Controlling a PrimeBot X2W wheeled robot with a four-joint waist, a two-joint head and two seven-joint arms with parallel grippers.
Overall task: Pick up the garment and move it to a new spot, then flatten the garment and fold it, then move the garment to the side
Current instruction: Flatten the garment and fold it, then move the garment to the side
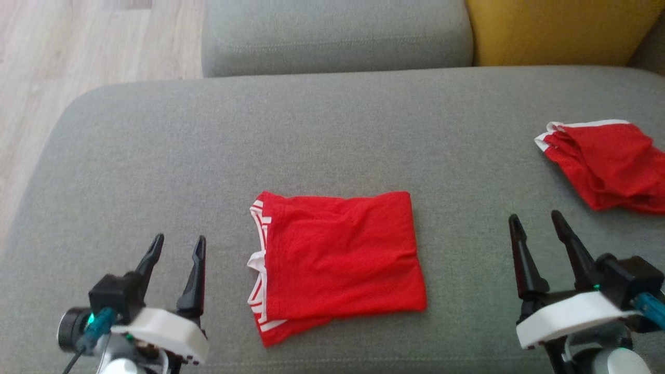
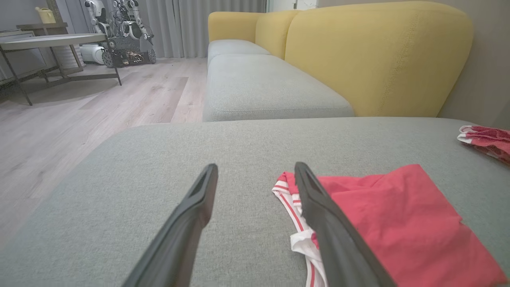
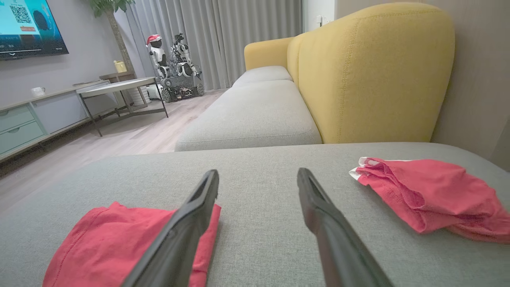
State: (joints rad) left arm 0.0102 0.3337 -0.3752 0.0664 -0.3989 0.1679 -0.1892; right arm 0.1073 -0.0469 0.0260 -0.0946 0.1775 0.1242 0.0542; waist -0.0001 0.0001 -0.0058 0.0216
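A red garment (image 1: 340, 254) with white trim lies folded into a rough rectangle in the middle of the grey sofa cushion (image 1: 332, 135). It shows at the right of the left wrist view (image 2: 398, 223) and at the lower left of the right wrist view (image 3: 115, 243). My left gripper (image 1: 177, 248) stands open a short way left of it, touching nothing. Well to the garment's right, my right gripper (image 1: 536, 221) is open and holds nothing. Both sets of fingers point toward the sofa back.
A second red garment (image 1: 605, 163) lies crumpled at the cushion's far right, also in the right wrist view (image 3: 430, 197). A yellow backrest (image 1: 561, 31) and another grey seat (image 1: 337, 34) stand behind. Wooden floor (image 1: 78, 57) lies to the left.
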